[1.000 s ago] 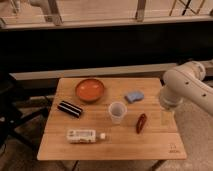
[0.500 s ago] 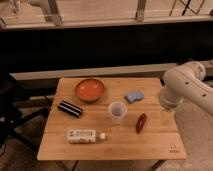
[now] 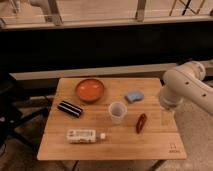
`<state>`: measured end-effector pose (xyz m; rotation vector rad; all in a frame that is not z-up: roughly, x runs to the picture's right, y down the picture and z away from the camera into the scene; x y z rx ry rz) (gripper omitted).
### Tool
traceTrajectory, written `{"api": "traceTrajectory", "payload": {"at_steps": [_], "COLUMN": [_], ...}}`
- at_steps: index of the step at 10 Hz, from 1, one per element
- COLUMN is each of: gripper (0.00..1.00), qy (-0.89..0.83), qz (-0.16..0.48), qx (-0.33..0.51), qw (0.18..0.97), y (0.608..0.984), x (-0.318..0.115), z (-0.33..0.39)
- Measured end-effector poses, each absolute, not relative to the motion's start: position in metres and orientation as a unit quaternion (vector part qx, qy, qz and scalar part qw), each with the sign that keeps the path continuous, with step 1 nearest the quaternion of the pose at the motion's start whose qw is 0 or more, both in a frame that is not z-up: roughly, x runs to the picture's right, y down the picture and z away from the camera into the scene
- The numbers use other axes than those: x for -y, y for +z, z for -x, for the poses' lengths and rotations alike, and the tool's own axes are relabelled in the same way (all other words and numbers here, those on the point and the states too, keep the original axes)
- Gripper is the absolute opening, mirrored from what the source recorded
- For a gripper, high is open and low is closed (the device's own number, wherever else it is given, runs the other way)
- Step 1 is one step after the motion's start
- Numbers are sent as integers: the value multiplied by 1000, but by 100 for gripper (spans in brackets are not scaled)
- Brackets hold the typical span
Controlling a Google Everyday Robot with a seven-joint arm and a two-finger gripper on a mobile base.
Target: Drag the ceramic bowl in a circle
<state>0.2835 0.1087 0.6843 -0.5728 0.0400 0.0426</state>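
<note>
We note a wooden table (image 3: 150, 147). Near its centre stands a translucent white cup (image 3: 117, 111), upright. A blue sponge (image 3: 133, 96) lies behind it and a dark red oblong item (image 3: 141, 122) just to its right. On the left lie a black bar (image 3: 70, 108) and, near the front edge, a white bottle (image 3: 82, 135) on its side.

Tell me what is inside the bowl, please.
Nothing shows inside the bowl, only its orange-red glaze. The inner wall nearest the camera is partly hidden by the rim. The gripper hangs at the right edge of the table, apart from the bowl.
</note>
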Motion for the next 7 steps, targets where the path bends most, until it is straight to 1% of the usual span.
{"api": "traceTrajectory", "payload": {"at_steps": [4,7], "gripper": [80,80], "qy": [-30,-46], "qz": [260,252], "qx": [-16,-15], "qw": [965,966], "y": [701,705], "x": [-79,-72], "z": [-237,-231]}}
